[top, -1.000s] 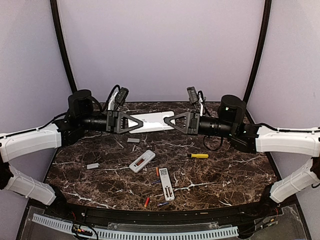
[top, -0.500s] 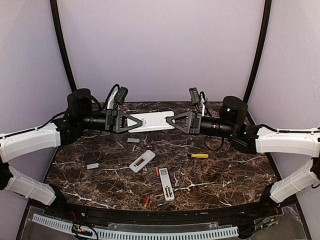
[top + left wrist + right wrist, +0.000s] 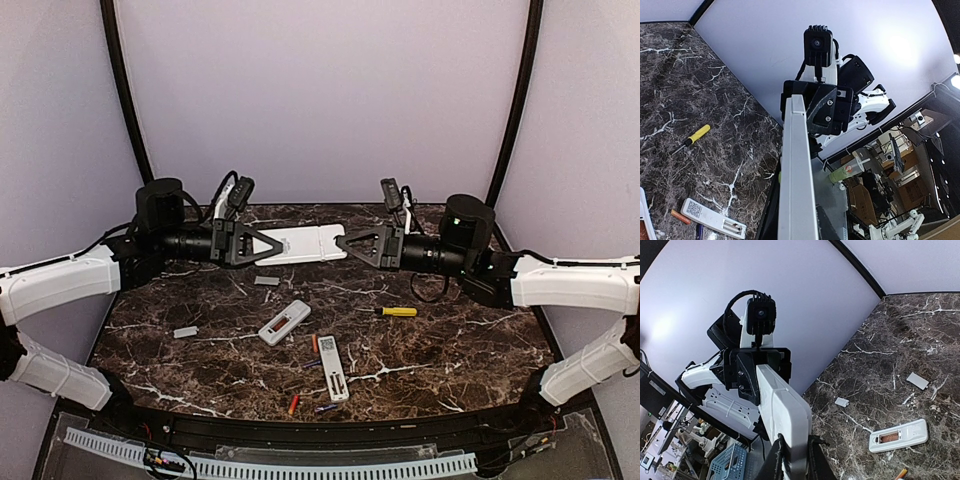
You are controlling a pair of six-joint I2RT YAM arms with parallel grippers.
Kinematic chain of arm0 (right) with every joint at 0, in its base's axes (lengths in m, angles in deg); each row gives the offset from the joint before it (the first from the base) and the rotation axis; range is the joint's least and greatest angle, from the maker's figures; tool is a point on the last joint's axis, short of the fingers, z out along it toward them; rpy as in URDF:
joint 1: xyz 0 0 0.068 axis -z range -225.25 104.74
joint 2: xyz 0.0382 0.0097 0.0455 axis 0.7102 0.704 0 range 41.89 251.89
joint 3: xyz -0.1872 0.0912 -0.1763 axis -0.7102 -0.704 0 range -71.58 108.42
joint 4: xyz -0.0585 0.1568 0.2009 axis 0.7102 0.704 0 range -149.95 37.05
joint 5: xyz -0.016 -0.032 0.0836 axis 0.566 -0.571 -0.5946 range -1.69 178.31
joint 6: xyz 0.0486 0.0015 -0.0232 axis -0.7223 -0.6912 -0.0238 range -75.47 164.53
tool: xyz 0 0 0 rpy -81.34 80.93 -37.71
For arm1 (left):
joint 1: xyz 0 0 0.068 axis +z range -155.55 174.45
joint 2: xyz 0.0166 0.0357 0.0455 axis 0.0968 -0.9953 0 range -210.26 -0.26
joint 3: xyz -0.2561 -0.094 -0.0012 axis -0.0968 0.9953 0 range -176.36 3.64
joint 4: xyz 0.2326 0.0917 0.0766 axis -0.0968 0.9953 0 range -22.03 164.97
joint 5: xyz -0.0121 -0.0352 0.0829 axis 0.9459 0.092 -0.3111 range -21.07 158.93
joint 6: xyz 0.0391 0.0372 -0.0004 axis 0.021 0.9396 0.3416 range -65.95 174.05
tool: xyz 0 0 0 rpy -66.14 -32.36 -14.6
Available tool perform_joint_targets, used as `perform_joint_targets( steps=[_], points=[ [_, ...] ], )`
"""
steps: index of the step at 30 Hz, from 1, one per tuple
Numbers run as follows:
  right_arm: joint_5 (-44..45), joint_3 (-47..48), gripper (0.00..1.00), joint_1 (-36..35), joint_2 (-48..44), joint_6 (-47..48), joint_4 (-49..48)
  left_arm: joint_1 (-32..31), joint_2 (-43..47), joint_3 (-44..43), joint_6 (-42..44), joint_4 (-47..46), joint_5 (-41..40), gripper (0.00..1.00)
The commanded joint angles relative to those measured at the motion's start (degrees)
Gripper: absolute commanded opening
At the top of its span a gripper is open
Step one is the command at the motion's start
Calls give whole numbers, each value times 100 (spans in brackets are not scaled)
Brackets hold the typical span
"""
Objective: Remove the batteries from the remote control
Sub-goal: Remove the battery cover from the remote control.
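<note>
Both grippers hold one long white remote (image 3: 305,242) level in the air over the back of the table. My left gripper (image 3: 262,243) is shut on its left end, and my right gripper (image 3: 345,243) is shut on the very tip of its right end. The left wrist view shows the remote (image 3: 797,175) edge-on. The right wrist view shows its back (image 3: 785,410) with a seam, clamped between my fingers (image 3: 777,462). Loose batteries lie on the table: orange-red ones (image 3: 314,343) (image 3: 293,404) and dark blue ones (image 3: 325,408).
Two more white remotes lie at mid table, one open (image 3: 285,322) and one nearer (image 3: 333,367). A yellow-handled screwdriver (image 3: 397,311) lies to the right. Small grey cover plates lie at centre (image 3: 266,281) and left (image 3: 185,332).
My right gripper has slid a little to the right along the remote, toward its end. The left gripper and the remote have stayed almost still.
</note>
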Motion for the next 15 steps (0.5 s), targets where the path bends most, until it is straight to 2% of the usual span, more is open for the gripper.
perform_joint_targets(
  steps=[1, 4, 11, 15],
  points=[
    [259, -103, 6, 152, -11, -16, 187, 39, 236, -141, 98, -263, 286, 0],
    [224, -87, 0, 151, 1, -47, 165, 39, 218, -125, 97, -248, 299, 0],
    [228, -119, 0, 169, -26, -148, 133, 95, 242, -47, 168, -74, 158, 0],
    [29, -193, 0, 184, -29, -286, -218, 166, 248, -45, 291, 327, -220, 0]
  ],
)
